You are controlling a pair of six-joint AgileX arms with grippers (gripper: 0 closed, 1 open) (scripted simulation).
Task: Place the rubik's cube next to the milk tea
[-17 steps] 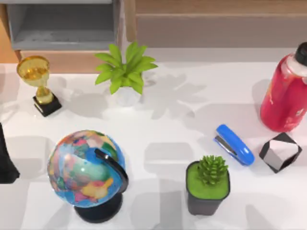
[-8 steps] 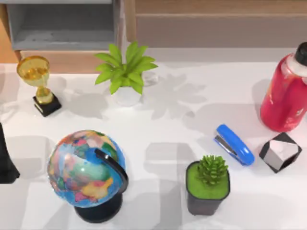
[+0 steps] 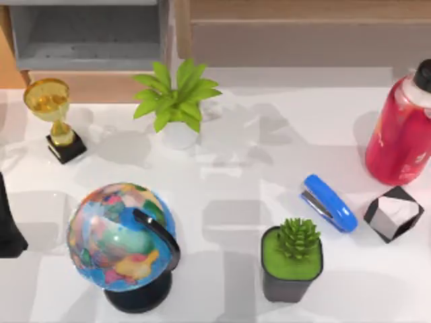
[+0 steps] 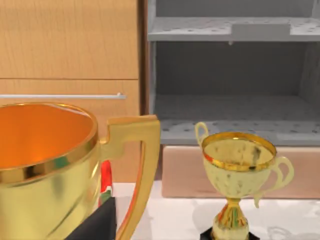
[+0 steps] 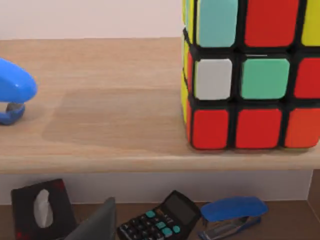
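Observation:
A block, black-edged with white and grey faces, rests on the white table [image 3: 229, 222] at the far right, turned corner-on. Just behind it, a short gap away, stands the milk tea [image 3: 399, 138], a tall red bottle with pale swirls and a black cap. No gripper touches either one. A dark part of my left arm [image 3: 8, 225] sits at the table's left edge. In the right wrist view the rubik's cube with coloured stickers [image 5: 250, 75] stands on a wooden ledge [image 5: 100, 115].
A blue stapler [image 3: 328, 203] lies left of the block, with a potted succulent [image 3: 292, 259] in front of it. A globe [image 3: 124, 242] stands front left, a gold trophy [image 3: 55, 118] back left, and a leafy plant [image 3: 176, 101] at the back. A grey shelf unit [image 3: 87, 33] lines the rear.
The soft shadows across the middle of the table have shifted and thinned. No object on the table has moved.

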